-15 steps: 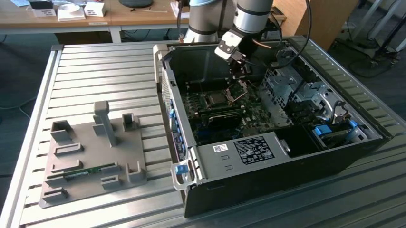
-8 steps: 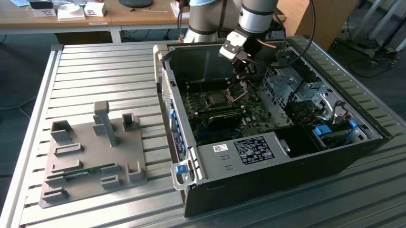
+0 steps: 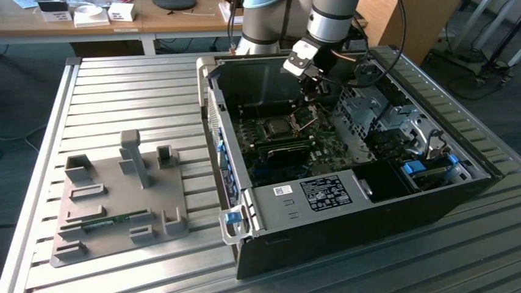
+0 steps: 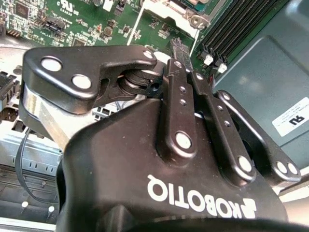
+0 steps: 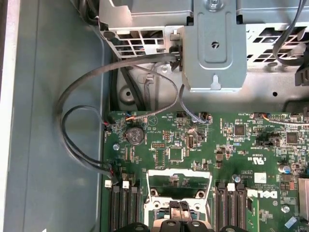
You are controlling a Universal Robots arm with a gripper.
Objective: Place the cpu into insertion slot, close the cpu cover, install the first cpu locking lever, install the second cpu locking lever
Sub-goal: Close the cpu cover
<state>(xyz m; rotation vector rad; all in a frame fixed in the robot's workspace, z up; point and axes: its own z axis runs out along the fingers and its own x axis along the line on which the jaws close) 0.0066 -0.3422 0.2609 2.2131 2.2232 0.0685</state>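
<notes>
White block lettering runs across the black body of the gripper (image 4: 177,48) in the second wrist view. A white sticker (image 4: 292,116) with dark marks sits on a grey panel beyond it. In the exterior view one large black label (image 3: 329,191) and one small white label (image 3: 282,190) lie near each other on the open computer case (image 3: 358,232).

In the first wrist view the green motherboard (image 5: 231,145) carries white printed marks and one round coin cell (image 5: 135,136). Two banks of long black memory slots (image 5: 124,208) stand one on either side of the socket.

The gripper's two fingers are drawn together, tips side by side with only a hairline between them. Nothing is nipped there. They hang just at the edge of the cpu cover (image 5: 177,172), one silvery frame with a square window.

In the exterior view a grey square that may be the cpu (image 3: 275,127) lies in the insertion slot (image 3: 262,127), though I cannot be sure.

On the slatted table (image 3: 130,91), at the exterior view's left and well apart from the case, one grey fixture plate (image 3: 114,183) holds one green memory stick (image 3: 106,223).
</notes>
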